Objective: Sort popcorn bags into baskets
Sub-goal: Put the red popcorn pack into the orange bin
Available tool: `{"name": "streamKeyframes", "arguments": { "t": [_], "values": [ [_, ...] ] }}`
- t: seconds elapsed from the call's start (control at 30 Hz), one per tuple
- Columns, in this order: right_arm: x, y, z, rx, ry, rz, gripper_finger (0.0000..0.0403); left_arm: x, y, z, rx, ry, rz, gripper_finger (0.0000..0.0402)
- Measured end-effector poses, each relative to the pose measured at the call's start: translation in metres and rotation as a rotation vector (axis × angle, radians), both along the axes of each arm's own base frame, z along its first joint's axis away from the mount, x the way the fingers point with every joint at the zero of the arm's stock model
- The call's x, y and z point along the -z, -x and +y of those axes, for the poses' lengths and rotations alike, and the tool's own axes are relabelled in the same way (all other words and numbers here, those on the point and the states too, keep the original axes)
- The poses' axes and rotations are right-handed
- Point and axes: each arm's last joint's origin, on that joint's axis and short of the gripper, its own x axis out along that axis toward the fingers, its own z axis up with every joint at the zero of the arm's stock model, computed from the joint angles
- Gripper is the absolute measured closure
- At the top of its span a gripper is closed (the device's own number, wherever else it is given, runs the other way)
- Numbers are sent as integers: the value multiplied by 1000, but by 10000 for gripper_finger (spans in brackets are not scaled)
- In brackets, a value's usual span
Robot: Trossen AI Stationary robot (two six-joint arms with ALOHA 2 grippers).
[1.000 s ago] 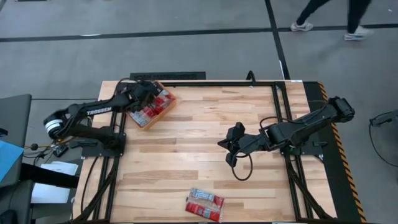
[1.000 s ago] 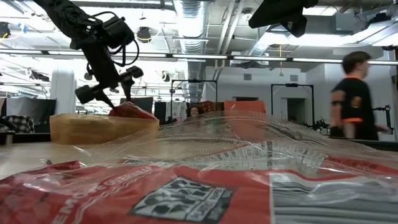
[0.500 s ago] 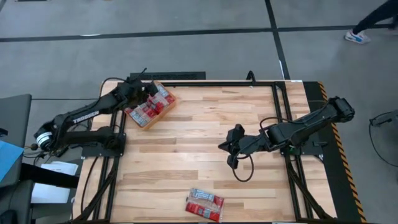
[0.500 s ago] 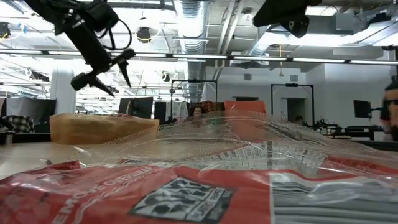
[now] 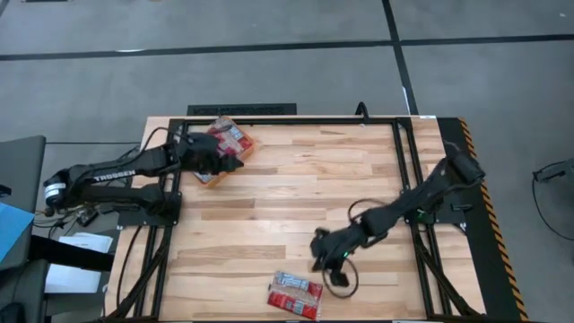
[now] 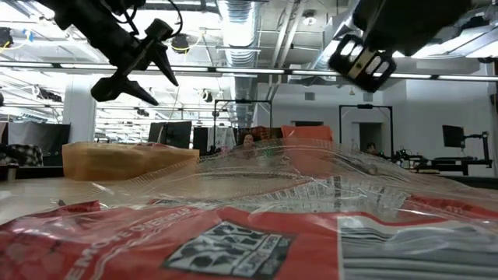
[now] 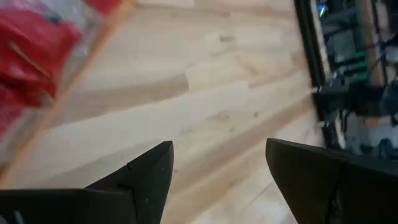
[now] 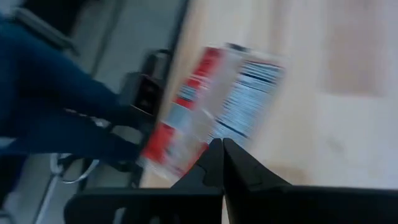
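Observation:
The orange basket sits at the table's far left corner with several red popcorn bags in it. One more red bag with grey labels lies flat by the near edge; it fills the low view's foreground. My left gripper hangs open and empty over the near part of the basket, whose rim shows in its wrist view. My right gripper is shut and hovers above the table, a little to the far side of the near-edge bag.
Bare wood stretches between the basket and the near-edge bag. A black frame runs along the table's far and right sides. The right arm's loose cable loops down next to the bag.
My left gripper rose from the basket, then moved toward the near side, open and empty. A red bag that stuck up above the basket's rim has dropped out of the low view. My right gripper has travelled toward the near edge, close to the bag there.

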Motion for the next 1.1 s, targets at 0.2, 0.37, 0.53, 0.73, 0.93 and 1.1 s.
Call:
{"name": "streamKeyframes", "arguments": {
  "t": [0.2, 0.37, 0.53, 0.73, 0.93, 1.1],
  "values": [
    [42, -25, 32, -113, -165, -110, 395, 0, -6, -19, 53, -23, 10, 159],
    [91, -33, 43, -49, -266, -8, 391, 0, -9, -32, 84, -19, 5, 159],
    [110, -37, 44, 21, -309, 34, 380, 0, -11, -45, 136, -29, 6, 159],
    [111, -46, 20, 120, -205, 33, 390, 0, -12, -55, 185, -25, 7, 159],
    [108, -58, -16, 225, -137, 52, 381, 1, -12, -61, 218, -23, 14, 159],
    [105, -64, -41, 269, -62, 45, 374, 3, -10, -63, 219, -28, 36, 159]
  ]
}}
